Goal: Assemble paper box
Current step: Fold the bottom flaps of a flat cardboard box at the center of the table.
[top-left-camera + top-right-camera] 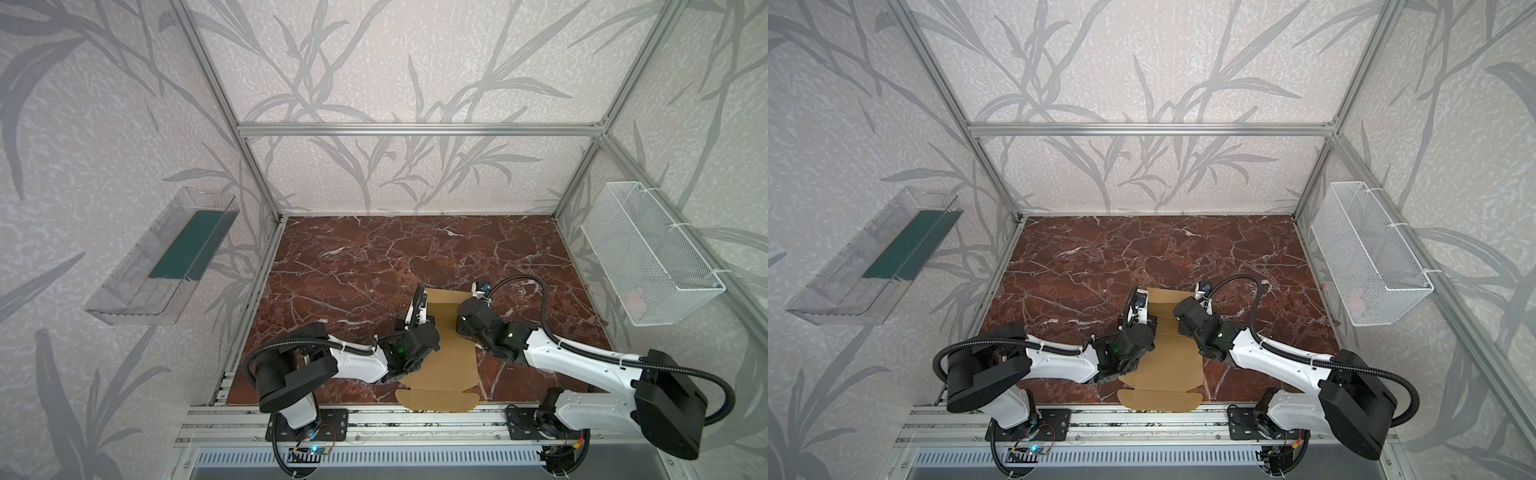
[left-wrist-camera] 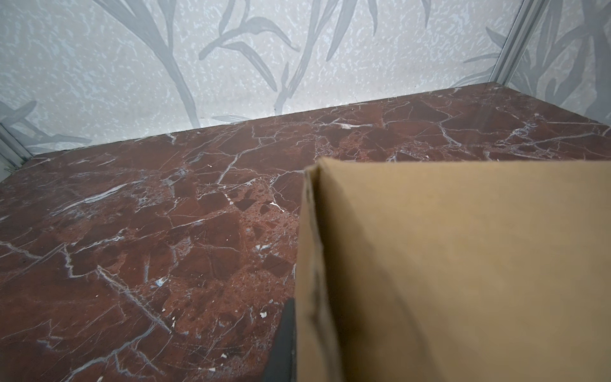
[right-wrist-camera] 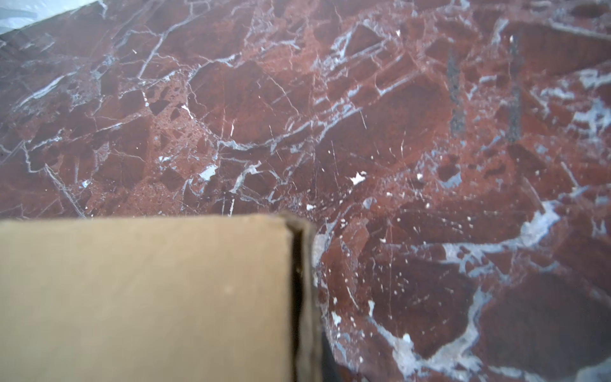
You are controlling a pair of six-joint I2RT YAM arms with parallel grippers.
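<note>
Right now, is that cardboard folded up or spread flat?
Mostly spread: the cardboard lies flat on the table, only its far side edges folded up.

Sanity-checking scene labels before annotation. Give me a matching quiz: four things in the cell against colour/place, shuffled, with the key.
Things:
1. paper box
2. clear tray
3. wire basket
4. table top

Descriptions:
A. white mesh, hung on the right-side wall
B. red-brown marble pattern with pale veins
C. tan cardboard, at the table's near edge
D. transparent, fixed to the left-side wall

Pairs: 1-C; 2-D; 3-A; 4-B
</note>
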